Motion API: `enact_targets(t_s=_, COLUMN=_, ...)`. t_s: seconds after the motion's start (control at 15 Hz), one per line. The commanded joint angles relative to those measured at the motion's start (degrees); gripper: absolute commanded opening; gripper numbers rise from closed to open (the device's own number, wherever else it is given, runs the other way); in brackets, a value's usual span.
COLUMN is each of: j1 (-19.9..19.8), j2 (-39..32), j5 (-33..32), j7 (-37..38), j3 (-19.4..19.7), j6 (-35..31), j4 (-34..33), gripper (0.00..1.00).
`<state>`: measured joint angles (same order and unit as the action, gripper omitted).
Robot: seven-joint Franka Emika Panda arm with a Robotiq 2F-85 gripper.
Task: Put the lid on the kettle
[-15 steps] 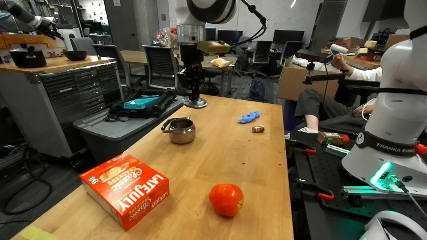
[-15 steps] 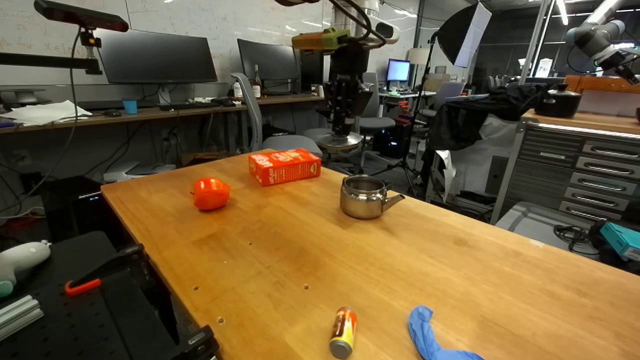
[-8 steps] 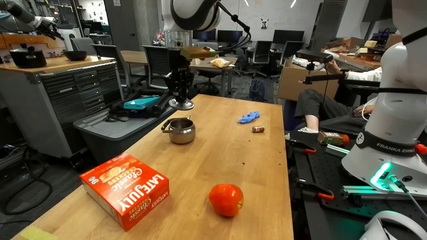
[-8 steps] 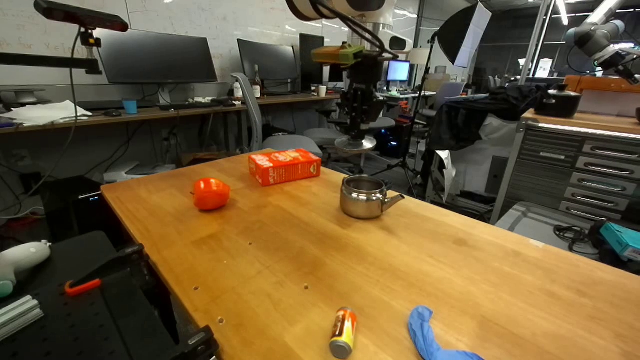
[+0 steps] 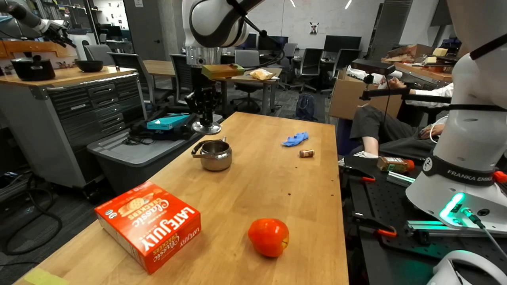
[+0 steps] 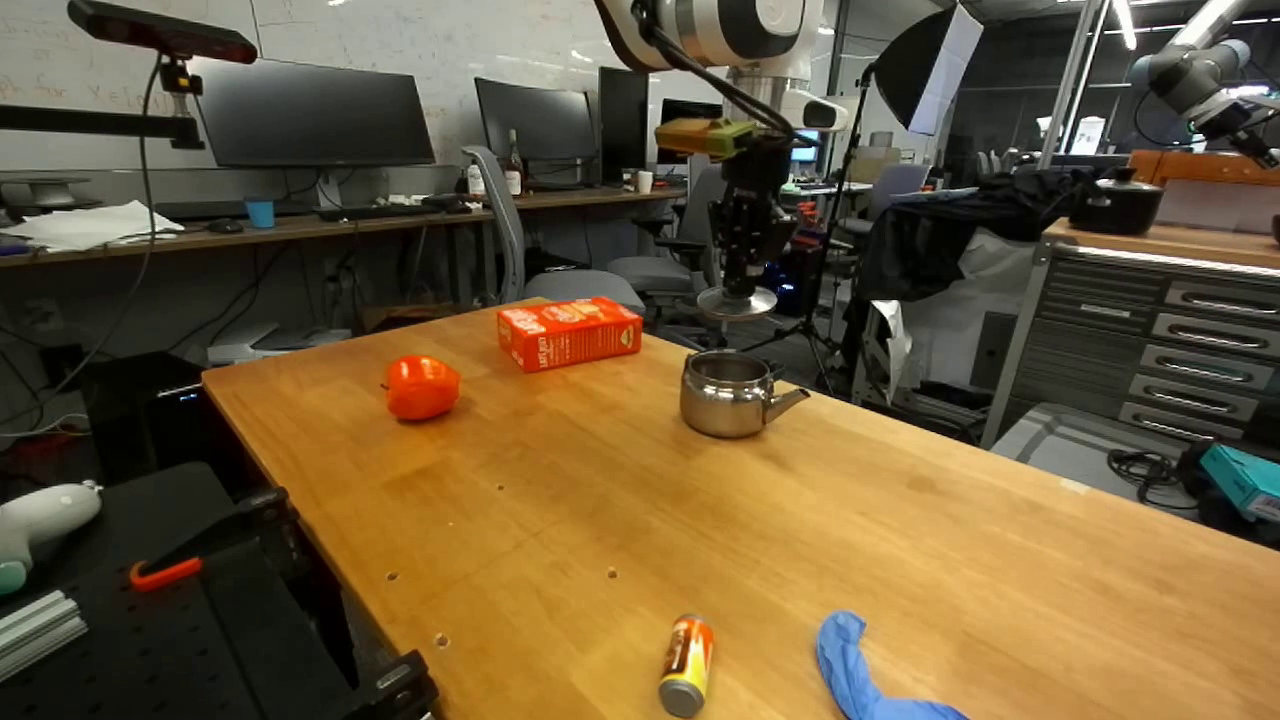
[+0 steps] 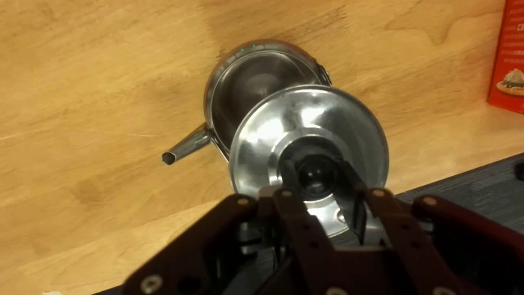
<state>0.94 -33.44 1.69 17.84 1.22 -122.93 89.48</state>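
The lid [image 5: 206, 128] is a shiny silver disc with a black round knob [image 7: 317, 176]. My gripper [image 7: 316, 173] is shut on the knob and holds the lid roughly level in the air. The open kettle [image 5: 216, 159] stands upright on the table, silver, with a spout and a handle. In both exterior views the lid hangs above the kettle's height and apart from it, also here [image 6: 737, 304] over the kettle [image 6: 728, 405]. In the wrist view the lid [image 7: 262, 141] covers the lower right part of the kettle's opening [image 7: 249, 86]; the spout points lower left.
An orange-red cracker box [image 5: 148, 223] and a red-orange pepper [image 5: 269, 237] lie on the wooden table [image 5: 253, 190]. A blue glove [image 5: 296, 139] and a small can [image 5: 306, 153] lie farther along. The kettle stands near a table edge, with a grey bin [image 5: 138, 146] beyond it.
My gripper with the lid has moved closer to the kettle and slightly lower, leftward in an exterior view and rightward in an exterior view. The kettle and other table objects have not moved.
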Motion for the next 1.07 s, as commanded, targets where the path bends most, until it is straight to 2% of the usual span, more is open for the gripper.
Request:
enact_targets(t_s=0.0, j1=-0.31, j2=-4.25, j5=1.68, j7=0.09, j3=0.48, j6=3.47, j4=-5.86, gripper=0.07)
enact_targets(t_s=1.0, j1=-1.8, j2=-6.4, j5=1.95, j7=-3.2, j3=0.19, j6=5.94, j4=-5.24, gripper=0.07)
